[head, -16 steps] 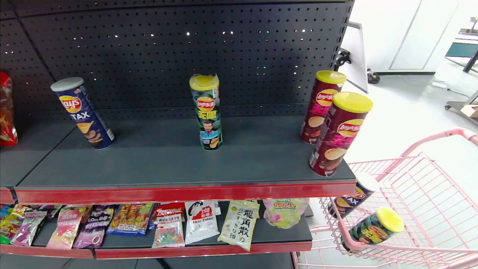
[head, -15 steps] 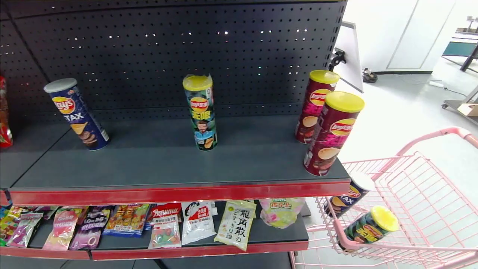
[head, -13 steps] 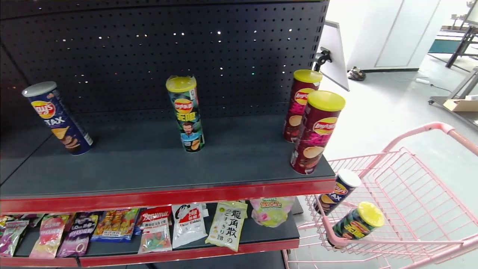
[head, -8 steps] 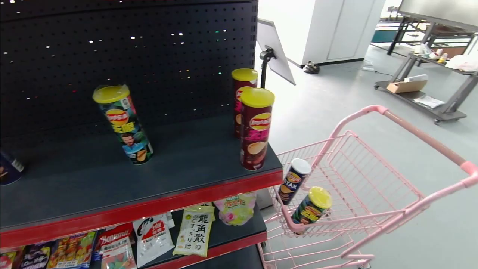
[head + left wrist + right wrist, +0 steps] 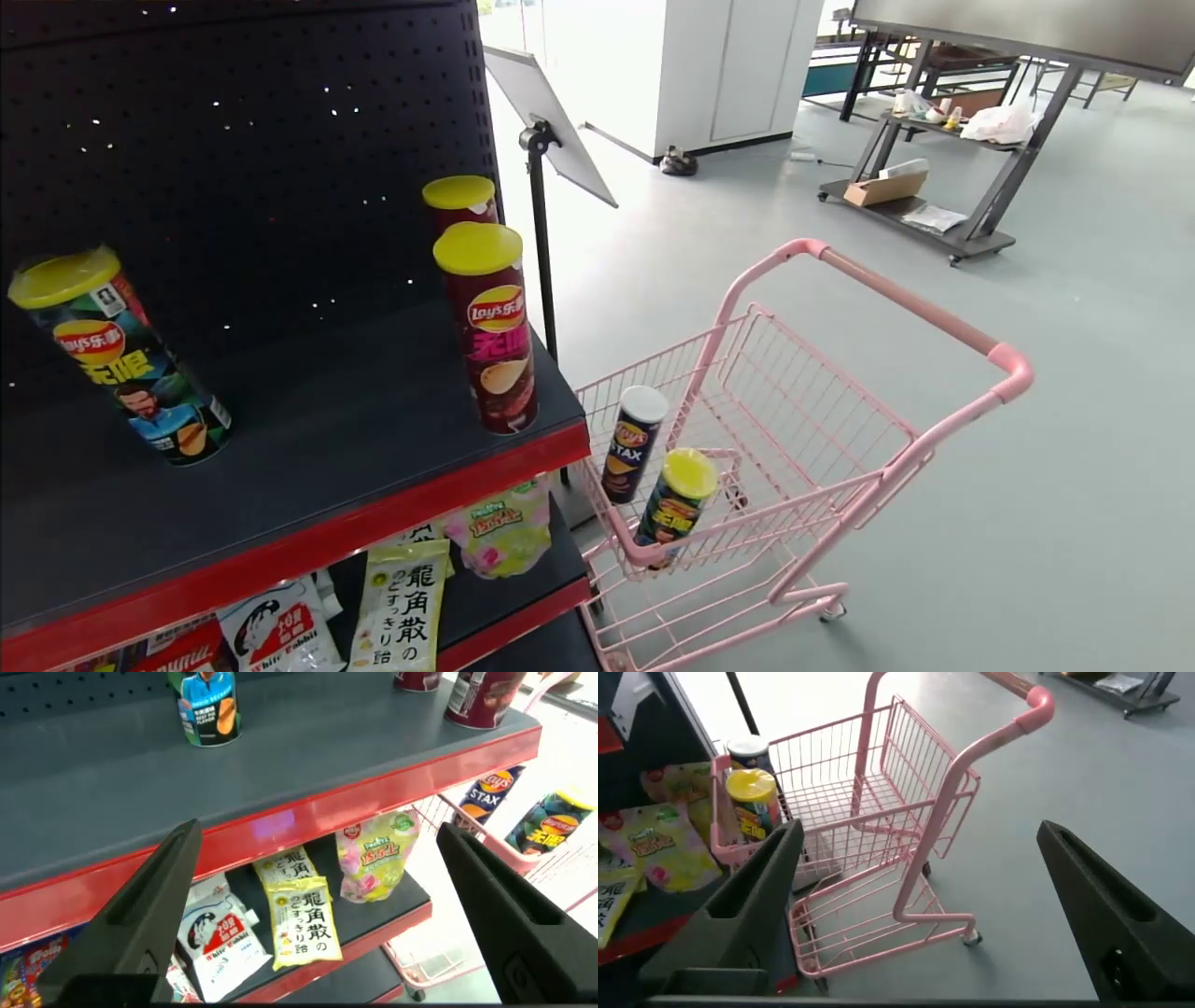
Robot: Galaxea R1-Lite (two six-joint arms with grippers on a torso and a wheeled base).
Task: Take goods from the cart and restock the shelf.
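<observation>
Cart [image 5: 906,299] just beside the shelf [image 5: 373,485] holds a blue can [image 5: 635,443] and a green can [image 5: 677,499]; I see left gripper [image 5: 318,831] and right gripper [image 5: 920,826] both spread wide.

we see print on every package, and we say only where it stands, not its wording. the maroon can [image 5: 490,336] at the front edge of the upper shelf [image 5: 355,439] bears a red-and-yellow oval logo with pink characters under it. the green can [image 5: 121,364] farther left carries a like oval, yellow characters and a small white label near its lid. in the cart [image 5: 915,308], the dark blue can [image 5: 633,446] has an oval logo over white capitals, and the yellow-lidded can [image 5: 674,509] beside it shows an oval and yellow characters. below, the pale pouch [image 5: 403,611] bears large black characters in columns, the white pouch [image 5: 271,635] a red label, and the pink-green bag [image 5: 499,537] a small lettered banner.
</observation>
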